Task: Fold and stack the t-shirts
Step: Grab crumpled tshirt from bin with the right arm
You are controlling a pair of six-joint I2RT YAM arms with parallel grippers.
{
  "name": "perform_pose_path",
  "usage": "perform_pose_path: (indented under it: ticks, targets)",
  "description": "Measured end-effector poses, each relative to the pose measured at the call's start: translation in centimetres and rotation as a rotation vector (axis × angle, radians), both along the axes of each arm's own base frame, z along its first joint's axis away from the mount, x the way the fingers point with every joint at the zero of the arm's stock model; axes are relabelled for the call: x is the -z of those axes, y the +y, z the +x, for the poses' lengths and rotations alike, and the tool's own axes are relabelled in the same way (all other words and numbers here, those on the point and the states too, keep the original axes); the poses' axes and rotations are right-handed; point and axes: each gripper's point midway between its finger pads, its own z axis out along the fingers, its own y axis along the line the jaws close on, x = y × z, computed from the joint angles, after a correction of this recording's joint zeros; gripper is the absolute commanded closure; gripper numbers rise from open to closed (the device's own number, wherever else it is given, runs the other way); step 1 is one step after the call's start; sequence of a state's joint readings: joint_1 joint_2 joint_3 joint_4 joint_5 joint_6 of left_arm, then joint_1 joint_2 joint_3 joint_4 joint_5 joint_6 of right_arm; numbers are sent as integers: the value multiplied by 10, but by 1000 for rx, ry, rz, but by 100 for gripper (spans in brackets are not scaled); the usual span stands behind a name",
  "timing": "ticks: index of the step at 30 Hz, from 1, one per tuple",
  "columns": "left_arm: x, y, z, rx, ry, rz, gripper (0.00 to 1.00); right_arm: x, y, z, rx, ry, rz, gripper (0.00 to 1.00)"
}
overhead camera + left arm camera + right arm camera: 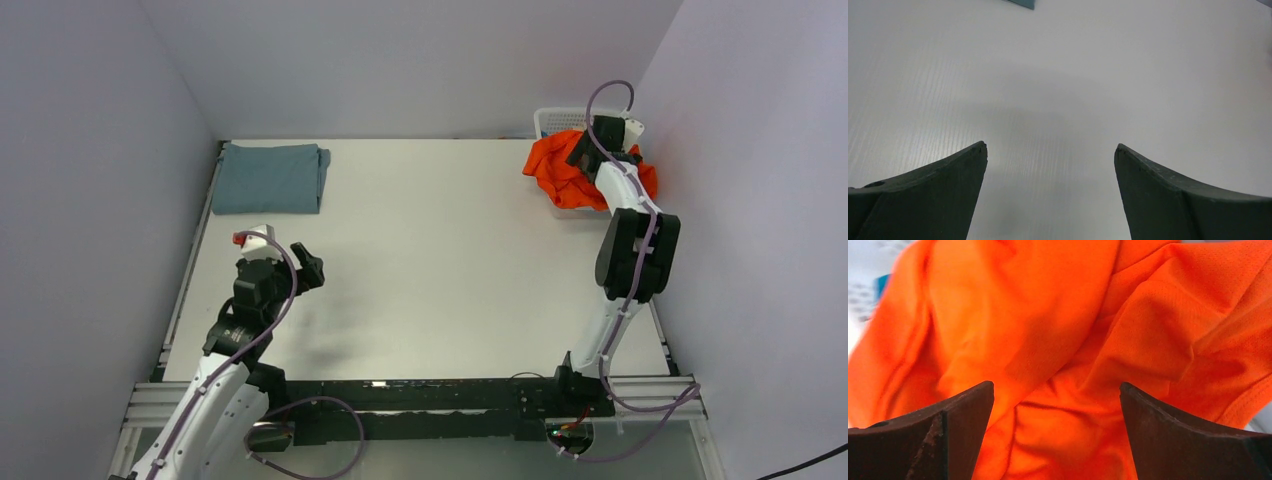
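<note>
A folded grey-blue t-shirt (271, 178) lies at the table's far left corner; its corner shows at the top of the left wrist view (1020, 3). A crumpled orange t-shirt (560, 172) spills over the white basket (553, 120) at the far right and fills the right wrist view (1058, 325). My right gripper (585, 152) is open just above the orange shirt, its jaws (1055, 395) wide apart with fabric below them. My left gripper (308, 268) is open and empty over bare table (1050, 150). A sliver of turquoise (882, 285) shows at the orange shirt's left edge.
Grey walls enclose the table on the left, back and right. A black rail (420, 395) with cables runs along the near edge between the arm bases. The white tabletop (430, 260) stretches between the two shirts.
</note>
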State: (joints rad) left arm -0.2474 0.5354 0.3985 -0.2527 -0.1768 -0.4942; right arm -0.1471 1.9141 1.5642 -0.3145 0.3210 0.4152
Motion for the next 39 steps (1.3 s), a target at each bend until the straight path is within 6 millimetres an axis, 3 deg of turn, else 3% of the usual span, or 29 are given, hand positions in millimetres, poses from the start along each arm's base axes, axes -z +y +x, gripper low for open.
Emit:
perform_pose_path:
  ticks: [2,4,8,12,17,18,21,29,32,36,39]
  targets:
    - [1,1,0,-4,5,3,1,18,-14,5,40,47,-22,5]
    - [2,1,1,-5,6,4,1,31,-22,7,69,75,-41,14]
    - [3,1,1,-8,10,7,1,46,-32,11,84,95,-67,57]
    - [3,2,1,-13,9,8,1,43,-37,18,71,66,-82,81]
    - [2,2,1,-12,9,8,1,26,-40,24,59,22,-104,93]
    - [2,2,1,-12,9,8,1,18,-40,23,58,7,-108,99]
    - [2,2,1,-11,9,8,1,-19,-37,18,43,-59,-123,100]
    - [1,2,1,-10,2,5,1,-189,-31,0,6,-388,-223,100]
    - [-2,1,0,-8,-6,2,0,-235,-22,3,-53,-486,-241,100]
    - [-4,1,0,-7,-18,-2,1,-278,10,8,-217,-578,-205,100]
    - [-5,1,-1,-4,-22,-5,0,-306,51,7,-364,-633,-168,100]
